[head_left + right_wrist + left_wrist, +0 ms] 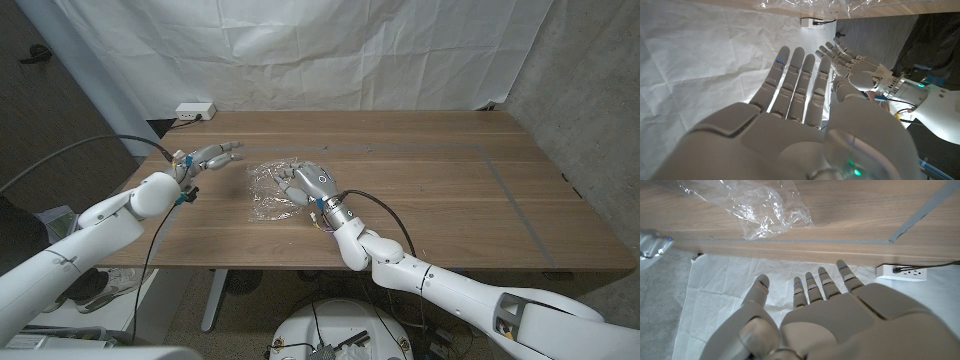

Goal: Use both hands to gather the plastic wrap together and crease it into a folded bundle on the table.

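Note:
The clear plastic wrap (268, 190) lies crumpled on the wooden table (430, 190), left of centre. My right hand (311, 184) stands at the wrap's right edge, partly over it, with its fingers partly curled and holding nothing. My left hand (210, 158) hovers a short way left of the wrap, apart from it, with its fingers spread toward it. In the left wrist view my left hand (830, 315) is open, and the wrap (765, 205) lies beyond its fingertips. In the right wrist view my right hand (800, 100) has partly curled fingers, with my left hand (860, 67) facing it past the wrap (805, 4).
A white power strip (195, 110) sits at the table's back left corner. Grey tape lines (510, 190) run across the right half of the tabletop. A white cloth backdrop (330, 50) hangs behind the table. A black cable (100, 145) loops over my left arm.

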Tool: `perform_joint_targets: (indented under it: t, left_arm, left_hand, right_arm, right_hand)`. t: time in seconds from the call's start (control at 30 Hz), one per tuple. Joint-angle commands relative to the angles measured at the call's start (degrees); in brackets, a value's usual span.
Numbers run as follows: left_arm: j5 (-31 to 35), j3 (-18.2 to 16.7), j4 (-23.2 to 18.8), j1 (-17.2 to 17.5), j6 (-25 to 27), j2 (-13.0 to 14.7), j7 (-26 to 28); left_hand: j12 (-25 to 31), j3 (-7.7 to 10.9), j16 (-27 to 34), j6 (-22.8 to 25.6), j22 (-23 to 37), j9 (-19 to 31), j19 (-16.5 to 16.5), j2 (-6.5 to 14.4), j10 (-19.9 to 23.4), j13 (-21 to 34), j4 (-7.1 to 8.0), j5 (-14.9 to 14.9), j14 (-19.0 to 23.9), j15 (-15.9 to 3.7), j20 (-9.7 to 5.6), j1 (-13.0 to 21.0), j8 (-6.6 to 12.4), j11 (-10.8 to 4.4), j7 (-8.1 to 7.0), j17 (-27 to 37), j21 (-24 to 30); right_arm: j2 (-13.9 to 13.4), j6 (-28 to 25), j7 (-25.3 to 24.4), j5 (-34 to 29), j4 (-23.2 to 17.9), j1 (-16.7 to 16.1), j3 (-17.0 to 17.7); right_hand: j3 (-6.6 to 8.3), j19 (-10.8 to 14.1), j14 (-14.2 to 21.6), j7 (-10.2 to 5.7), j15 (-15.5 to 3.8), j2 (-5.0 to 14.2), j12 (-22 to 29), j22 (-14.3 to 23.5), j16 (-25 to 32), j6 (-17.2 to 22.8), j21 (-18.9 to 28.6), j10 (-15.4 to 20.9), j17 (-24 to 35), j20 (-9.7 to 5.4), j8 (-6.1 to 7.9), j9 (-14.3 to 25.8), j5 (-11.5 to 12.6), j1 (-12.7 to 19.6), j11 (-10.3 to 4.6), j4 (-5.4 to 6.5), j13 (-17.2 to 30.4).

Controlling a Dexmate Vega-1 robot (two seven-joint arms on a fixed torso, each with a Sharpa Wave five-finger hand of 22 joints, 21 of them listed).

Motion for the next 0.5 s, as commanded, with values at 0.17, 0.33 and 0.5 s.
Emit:
perform_joint_targets:
  t: [0.17, 0.33, 0.5]
  left_arm:
    - [-6.18, -0.90, 2.26, -0.18, -5.21, -1.10, 1.45]
    - [-6.44, -0.95, 2.04, 0.06, -5.43, -0.72, 1.64]
    - [-6.43, -0.95, 1.73, 0.28, -5.29, -0.45, 1.99]
  left_hand:
    - [0.30, 0.18, 0.21, -0.26, 0.24, 0.10, -0.40, -0.05, -0.07, 0.20, 0.47, -0.11, -0.01, 0.31, 0.14, -0.45, 0.35, 0.10, -0.01, 0.16, -0.37]
    - [0.38, 0.20, 0.25, -0.22, 0.25, 0.10, -0.43, -0.03, -0.09, 0.20, 0.55, -0.10, 0.01, 0.27, 0.17, -0.56, 0.44, 0.05, 0.06, 0.14, -0.38]
    - [0.46, 0.22, 0.26, -0.22, 0.26, 0.10, -0.43, -0.03, -0.05, 0.19, 0.58, -0.09, 0.00, 0.25, 0.14, -0.63, 0.48, 0.14, 0.08, 0.11, -0.37]
  right_arm:
    - [-0.40, 2.02, 3.13, -4.35, 3.44, 0.83, -2.54]
    - [0.65, 2.47, 4.65, -3.94, 5.59, 1.96, -2.90]
    - [1.31, 2.35, 5.63, -3.83, 7.07, 2.77, -3.24]
  right_hand:
    - [2.71, -1.89, -4.35, 0.14, -2.94, -1.52, -4.51, -0.09, -6.78, -3.31, -0.08, -3.42, -4.05, -0.29, -2.61, -0.82, -0.24, -2.19, 1.01, 0.87, -2.00]
    - [0.04, -2.38, -4.54, 1.48, -1.78, -2.93, -5.90, -0.15, -7.98, -3.46, -0.34, -3.29, -4.70, 0.60, -3.26, -0.89, -0.73, -7.71, 2.92, 3.33, -2.43]
    - [-1.47, -2.55, -4.90, 1.94, -1.13, -3.39, -6.65, -0.17, -8.61, -3.89, -0.53, -3.32, -4.91, 1.01, -3.72, -0.91, -0.87, -10.79, 3.57, 4.72, -2.52]
